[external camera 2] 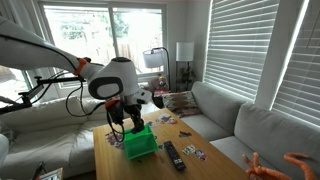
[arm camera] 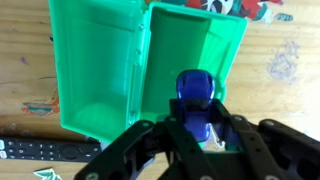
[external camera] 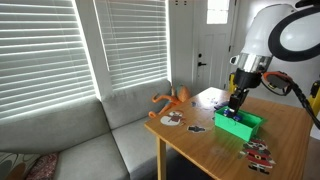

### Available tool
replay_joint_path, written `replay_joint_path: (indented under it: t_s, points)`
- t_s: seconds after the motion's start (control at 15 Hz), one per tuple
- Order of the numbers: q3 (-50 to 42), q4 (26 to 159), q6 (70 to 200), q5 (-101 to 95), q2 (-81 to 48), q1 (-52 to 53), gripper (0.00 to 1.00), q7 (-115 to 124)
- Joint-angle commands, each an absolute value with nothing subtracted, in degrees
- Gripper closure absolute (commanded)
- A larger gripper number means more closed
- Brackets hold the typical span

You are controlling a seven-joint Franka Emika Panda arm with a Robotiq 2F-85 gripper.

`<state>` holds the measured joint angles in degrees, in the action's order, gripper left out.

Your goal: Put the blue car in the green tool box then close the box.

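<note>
While it hovers, half-closed gripper (arm camera: 198, 128) pinches blue car (arm camera: 196, 90).

A glossy blue plastic toy car (arm camera: 197, 90); a bright green plastic tool box (arm camera: 100, 70), plain all over; a matte black metal gripper (arm camera: 198, 126) at six o'clock; a pale wooden table (arm camera: 25, 60) with streaky grain.

The box (arm camera: 100, 60) is smooth green plastic with a soft sheen — the car (arm camera: 197, 88) a glossier blue plastic. The gripper (arm camera: 200, 125) looks matt black. The table (arm camera: 25, 60) is pale wood, grain showing — satin finish. The sofa (external camera: 70, 130) is grey cloth.
</note>
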<state>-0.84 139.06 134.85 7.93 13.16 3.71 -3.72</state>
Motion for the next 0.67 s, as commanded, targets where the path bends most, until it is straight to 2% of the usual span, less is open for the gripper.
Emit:
replay_joint_path:
  t_s: [0.0, 0.33, 0.4, 0.47, 0.53, 0.6]
  points:
    - [-1.1, 138.3, 135.5, 9.7, 10.3, 3.5, 0.9, -5.8]
    - [-1.0, 138.1, 134.9, 9.1, 10.2, 2.9, 0.87, -4.5]
    - [-1.0, 138.2, 134.9, 9.0, 10.4, 2.8, 0.75, -4.4]
    - [-1.0, 138.2, 134.9, 9.1, 10.7, 2.8, 0.49, -4.5]
    - [-1.1, 138.3, 134.9, 9.1, 10.9, 2.7, 0.38, -4.4]
    - [-1.1, 138.3, 134.9, 9.2, 10.9, 2.6, 0.33, -4.4]
